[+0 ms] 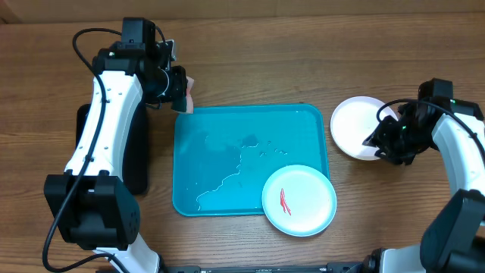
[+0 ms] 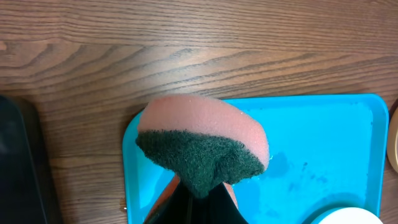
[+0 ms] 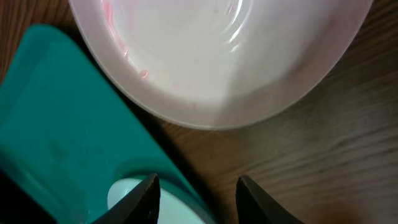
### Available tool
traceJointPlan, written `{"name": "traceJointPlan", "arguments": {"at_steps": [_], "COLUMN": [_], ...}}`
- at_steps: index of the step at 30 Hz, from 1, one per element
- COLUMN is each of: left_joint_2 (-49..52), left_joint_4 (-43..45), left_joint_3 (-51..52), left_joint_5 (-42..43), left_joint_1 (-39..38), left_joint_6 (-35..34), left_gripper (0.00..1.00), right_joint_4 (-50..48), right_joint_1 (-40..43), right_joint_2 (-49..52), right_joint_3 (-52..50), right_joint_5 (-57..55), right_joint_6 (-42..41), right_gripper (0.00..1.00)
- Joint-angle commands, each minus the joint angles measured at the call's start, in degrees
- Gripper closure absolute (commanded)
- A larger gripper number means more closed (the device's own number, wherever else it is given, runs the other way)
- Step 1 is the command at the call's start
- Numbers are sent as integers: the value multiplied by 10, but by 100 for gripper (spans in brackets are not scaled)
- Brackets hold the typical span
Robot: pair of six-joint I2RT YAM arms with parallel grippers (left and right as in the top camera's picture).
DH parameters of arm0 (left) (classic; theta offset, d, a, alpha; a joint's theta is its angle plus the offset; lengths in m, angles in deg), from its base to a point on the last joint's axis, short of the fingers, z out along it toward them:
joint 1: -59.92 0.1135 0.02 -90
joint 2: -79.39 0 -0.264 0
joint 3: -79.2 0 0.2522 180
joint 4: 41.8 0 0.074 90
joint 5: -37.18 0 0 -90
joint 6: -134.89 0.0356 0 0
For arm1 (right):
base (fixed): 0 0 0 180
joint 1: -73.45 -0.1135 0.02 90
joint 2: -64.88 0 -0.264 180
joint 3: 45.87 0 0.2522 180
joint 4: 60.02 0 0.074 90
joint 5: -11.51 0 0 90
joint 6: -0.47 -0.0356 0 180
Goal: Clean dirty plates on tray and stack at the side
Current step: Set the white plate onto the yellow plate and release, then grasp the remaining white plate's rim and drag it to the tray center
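Observation:
The turquoise tray [image 1: 227, 152] lies mid-table, wet. One pale plate [image 1: 303, 199] with a red sauce smear sits on its front right corner, overhanging the rim. A white plate [image 1: 350, 125] lies on the table right of the tray, and in the right wrist view [image 3: 217, 56] it shows faint pink traces. My left gripper [image 1: 182, 92] is shut on a pink sponge with a green scouring side [image 2: 202, 140] above the tray's far left corner [image 2: 311, 155]. My right gripper [image 3: 198, 193] is open and empty beside the white plate's front edge, also in the overhead view [image 1: 377, 142].
A black tray [image 1: 136, 152] lies left of the turquoise tray under the left arm, also in the left wrist view [image 2: 18, 162]. Bare wooden table surrounds everything.

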Motion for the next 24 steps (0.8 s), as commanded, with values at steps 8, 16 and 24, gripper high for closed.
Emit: {"name": "traceJointPlan", "arguments": {"at_steps": [8, 16, 24], "left_joint_2": [0, 0, 0], "left_joint_4": [3, 4, 9], "left_joint_3": [3, 3, 3], "left_joint_5": [-14, -16, -16], "left_joint_1": [-31, -47, -49], "left_joint_6": [-2, -2, -2], "left_gripper": [96, 96, 96], "right_joint_4": [-14, -40, -40], "right_joint_1": [-43, -47, -106], "right_joint_2": [-92, -233, -259], "right_joint_3": [-138, -200, -201], "right_joint_5": [53, 13, -66], "right_joint_6": [24, -5, -55], "right_gripper": [67, 67, 68]}}
